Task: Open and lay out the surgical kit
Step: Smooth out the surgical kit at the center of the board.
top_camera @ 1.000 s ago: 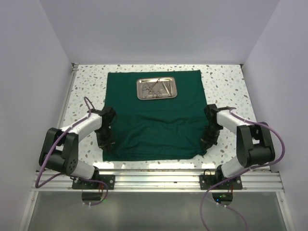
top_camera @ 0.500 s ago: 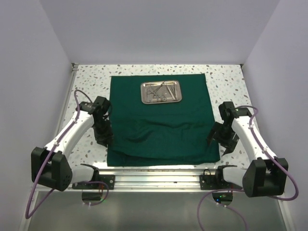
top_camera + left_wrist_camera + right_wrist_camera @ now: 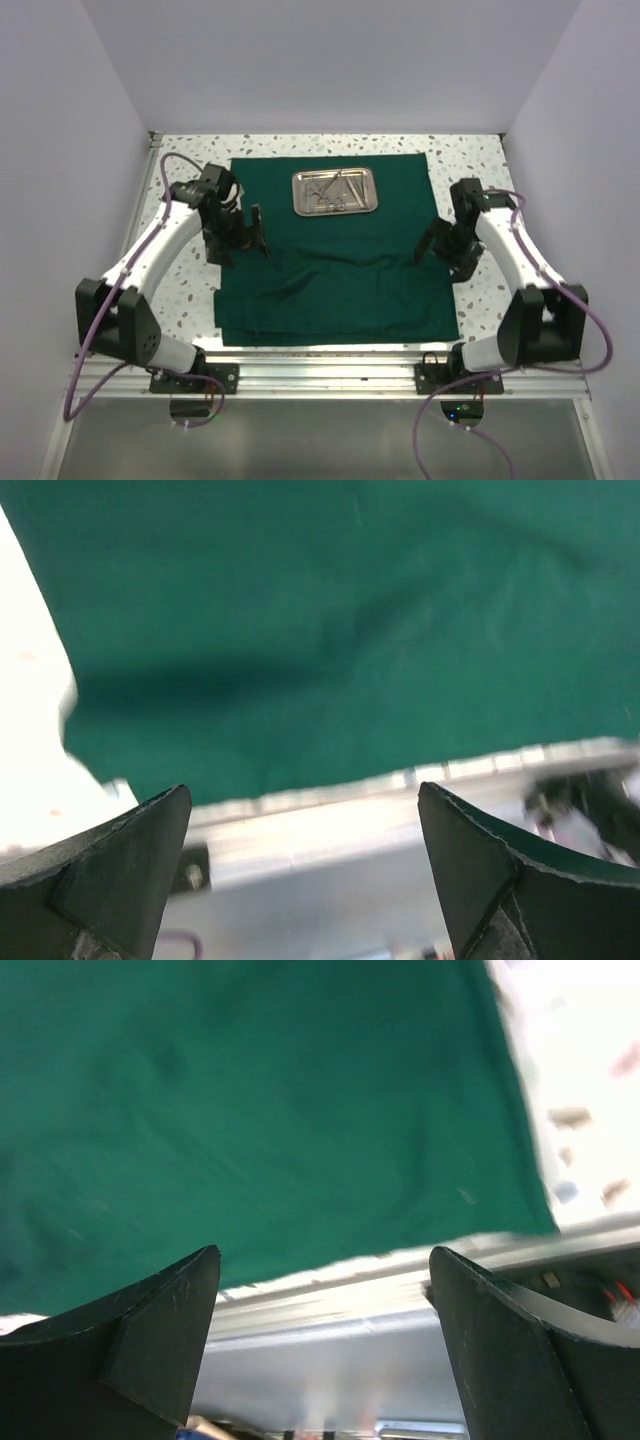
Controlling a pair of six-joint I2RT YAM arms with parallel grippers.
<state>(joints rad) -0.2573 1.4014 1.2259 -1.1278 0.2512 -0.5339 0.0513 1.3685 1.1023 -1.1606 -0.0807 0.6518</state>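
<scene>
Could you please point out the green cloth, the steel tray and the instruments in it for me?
green cloth [image 3: 340,290], top view, on its creased near half.
steel tray [image 3: 296,192], top view, on its left rim.
instruments [image 3: 335,190], top view, on the middle of the pile in the tray.

The left arm [image 3: 160,250] reaches forward from its base at the near edge, its white forearm slanting up and inward to the wrist. The left gripper [image 3: 242,243] points down and toward the middle, its jaws spread wide. In the wrist view its two dark fingers [image 3: 110,870] sit far apart at the lower corners. The right arm [image 3: 512,258] roughly mirrors this, its forearm angling forward and inward from a low elbow. The right gripper [image 3: 444,256] also tilts downward with its jaws wide apart, and its fingers [image 3: 150,1340] are well separated in its own wrist view.
</scene>
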